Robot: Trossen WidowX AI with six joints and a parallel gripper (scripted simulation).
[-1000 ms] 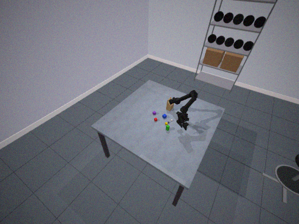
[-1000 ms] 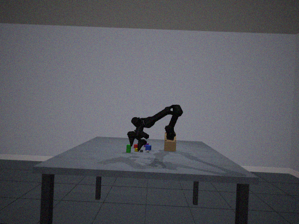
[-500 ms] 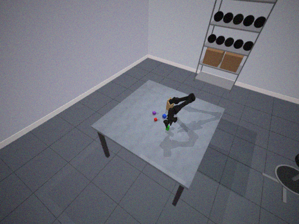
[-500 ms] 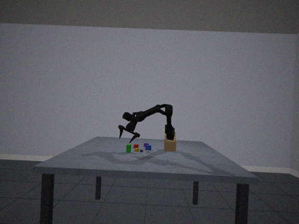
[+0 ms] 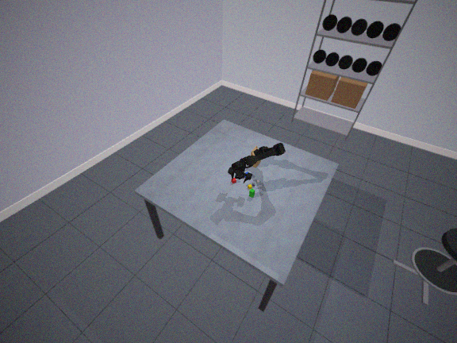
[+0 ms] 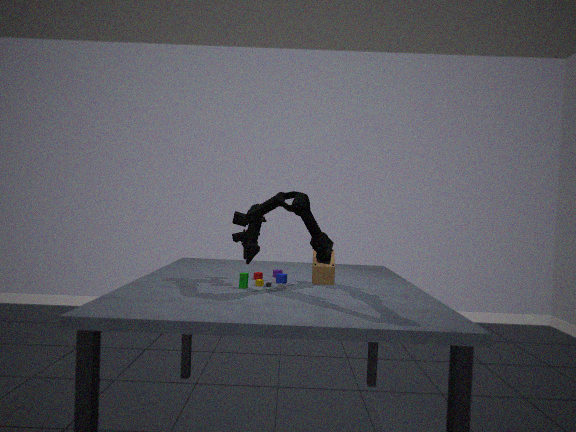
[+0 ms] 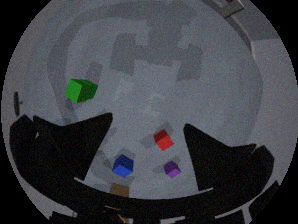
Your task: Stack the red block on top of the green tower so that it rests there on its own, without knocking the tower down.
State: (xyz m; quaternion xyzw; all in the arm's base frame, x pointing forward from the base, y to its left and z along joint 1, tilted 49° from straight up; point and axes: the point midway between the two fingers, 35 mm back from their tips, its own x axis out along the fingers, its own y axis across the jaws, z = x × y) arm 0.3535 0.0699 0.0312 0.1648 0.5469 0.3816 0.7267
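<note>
Under the spread, empty hand (image 7: 148,137), only the wrist view shows the red block (image 7: 162,139) between its fingers.

You are looking at one green tower (image 6: 243,280) and four small blocks: one red (image 6: 258,275), one yellow (image 6: 259,282), one blue (image 6: 281,278), one purple (image 6: 276,272).

On the worktop (image 6: 150,305), the tower (image 6: 243,280) stands left of the block (image 6: 258,275); the open gripper (image 6: 248,259) hangs above the block.
</note>
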